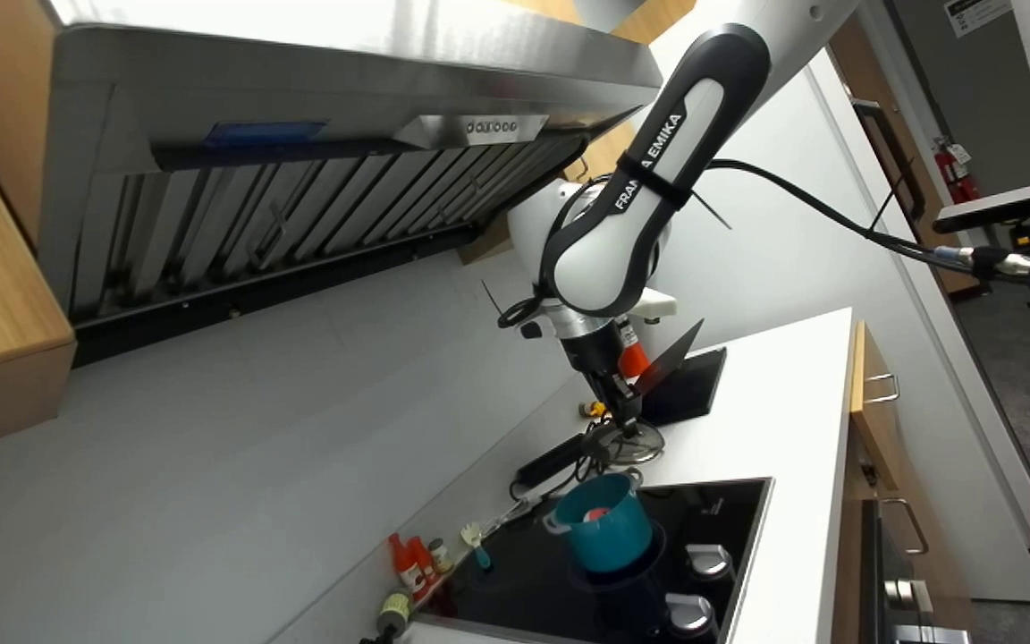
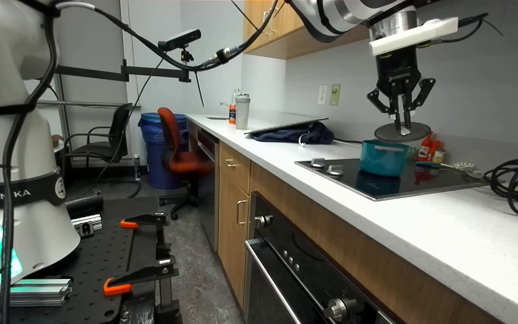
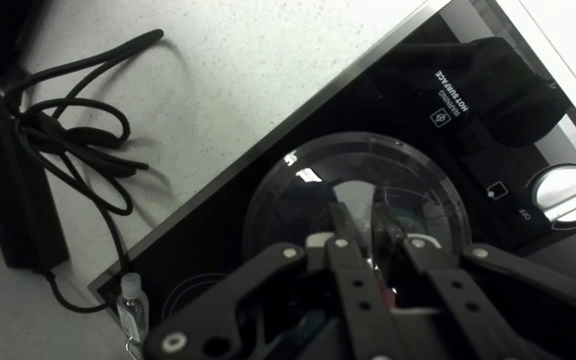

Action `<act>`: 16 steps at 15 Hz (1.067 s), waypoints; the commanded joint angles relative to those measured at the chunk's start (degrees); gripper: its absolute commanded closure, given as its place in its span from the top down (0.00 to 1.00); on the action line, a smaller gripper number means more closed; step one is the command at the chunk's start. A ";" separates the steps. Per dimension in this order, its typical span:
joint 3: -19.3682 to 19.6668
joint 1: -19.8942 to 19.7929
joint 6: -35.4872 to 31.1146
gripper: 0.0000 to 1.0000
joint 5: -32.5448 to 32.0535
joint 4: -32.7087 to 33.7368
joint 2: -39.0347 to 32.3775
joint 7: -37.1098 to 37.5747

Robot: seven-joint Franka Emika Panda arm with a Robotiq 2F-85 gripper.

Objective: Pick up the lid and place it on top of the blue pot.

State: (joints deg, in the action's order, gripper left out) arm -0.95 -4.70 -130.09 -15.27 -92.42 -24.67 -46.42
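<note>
In an exterior view the lens sits at a height between counter (image 1: 774,402) and range hood (image 1: 345,179), frame rolled well over, facing along the wall (image 1: 300,465) and down on the cooktop (image 1: 524,590); range hood near. In an exterior view, roughly level, the lens faces obliquely along the counter front — robot base (image 2: 38,238) very near at the frame's left edge, cooktop farther off. Wrist view: steeply down past the gripper (image 3: 366,220), lid (image 3: 308,200) close below. Both exterior views share arm (image 1: 658,170), gripper and blue pot (image 1: 613,537); cooktop and its knobs (image 3: 570,192) fall in all three.
</note>
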 commanded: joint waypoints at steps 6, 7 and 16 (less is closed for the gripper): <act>-0.24 1.63 1.07 0.04 0.13 6.94 -4.47 0.90; -0.29 1.82 1.12 0.04 0.07 7.45 -4.73 0.85; -0.65 3.79 1.60 0.04 -0.60 10.42 -7.09 0.88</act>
State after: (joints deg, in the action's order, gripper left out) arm -1.46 -1.77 -130.05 -15.32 -85.48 -29.56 -46.41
